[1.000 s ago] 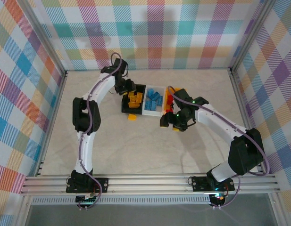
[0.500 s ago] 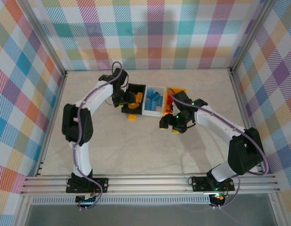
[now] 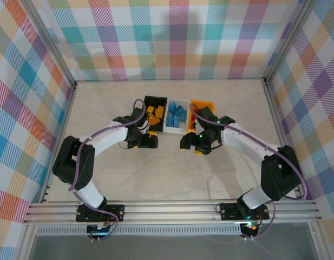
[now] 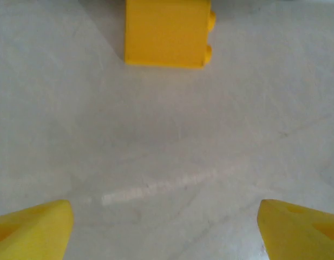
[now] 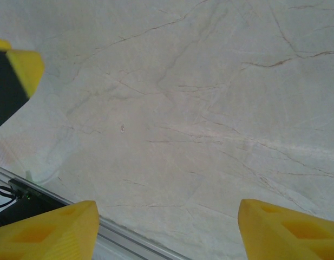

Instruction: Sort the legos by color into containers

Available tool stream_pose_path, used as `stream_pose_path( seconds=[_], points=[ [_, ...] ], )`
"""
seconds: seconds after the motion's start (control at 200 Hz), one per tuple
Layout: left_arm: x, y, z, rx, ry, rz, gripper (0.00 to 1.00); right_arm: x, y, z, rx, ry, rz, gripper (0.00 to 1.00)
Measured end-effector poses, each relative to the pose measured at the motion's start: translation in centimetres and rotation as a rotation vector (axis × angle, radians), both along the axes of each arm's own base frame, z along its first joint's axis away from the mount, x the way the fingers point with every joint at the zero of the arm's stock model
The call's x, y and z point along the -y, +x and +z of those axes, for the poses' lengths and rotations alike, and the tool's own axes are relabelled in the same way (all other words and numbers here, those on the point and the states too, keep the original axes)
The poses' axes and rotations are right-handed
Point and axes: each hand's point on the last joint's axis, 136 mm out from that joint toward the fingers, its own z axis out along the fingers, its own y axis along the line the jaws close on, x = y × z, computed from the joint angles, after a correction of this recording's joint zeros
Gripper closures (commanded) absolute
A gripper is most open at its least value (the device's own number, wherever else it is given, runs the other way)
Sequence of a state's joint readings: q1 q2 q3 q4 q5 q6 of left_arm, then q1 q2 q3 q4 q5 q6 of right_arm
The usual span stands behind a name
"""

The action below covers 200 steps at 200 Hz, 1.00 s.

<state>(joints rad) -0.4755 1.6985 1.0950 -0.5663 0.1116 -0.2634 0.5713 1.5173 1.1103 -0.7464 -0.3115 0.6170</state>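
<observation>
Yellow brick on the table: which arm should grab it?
Left, I think. The yellow brick lies just ahead of the open left gripper. The right gripper is open too, but points at table elsewhere.

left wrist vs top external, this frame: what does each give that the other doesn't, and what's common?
Left wrist: a close look at one yellow brick on the table, studs toward the right of the frame, ahead of the left tool. Its fingertips stand wide apart with nothing between them.
Top external: the layout. A black bin holds yellow-orange bricks, a white bin holds blue bricks, and a yellow-orange bin sits partly under the right arm. The right tool is there too.
Both: the marbled table and the left tool.
</observation>
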Motion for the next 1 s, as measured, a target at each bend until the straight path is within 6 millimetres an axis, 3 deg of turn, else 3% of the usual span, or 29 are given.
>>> stream_pose_path(
  seconds=[0.24,0.675,1.0],
  points=[
    [0.4,2.4,-2.8,0.004,0.051,-0.002,0.06,0.2,0.0,0.6,-0.002,-0.013,0.0,0.3],
    [-0.2,3.1,-3.4,-0.078,0.151,0.005,0.17,-0.2,0.7,1.3,-0.006,-0.029,0.019,0.3],
    [-0.1,3.3,-3.3,-0.054,0.184,0.001,0.16,-0.4,1.0,0.6,-0.034,-0.046,0.033,0.3]
  ],
)
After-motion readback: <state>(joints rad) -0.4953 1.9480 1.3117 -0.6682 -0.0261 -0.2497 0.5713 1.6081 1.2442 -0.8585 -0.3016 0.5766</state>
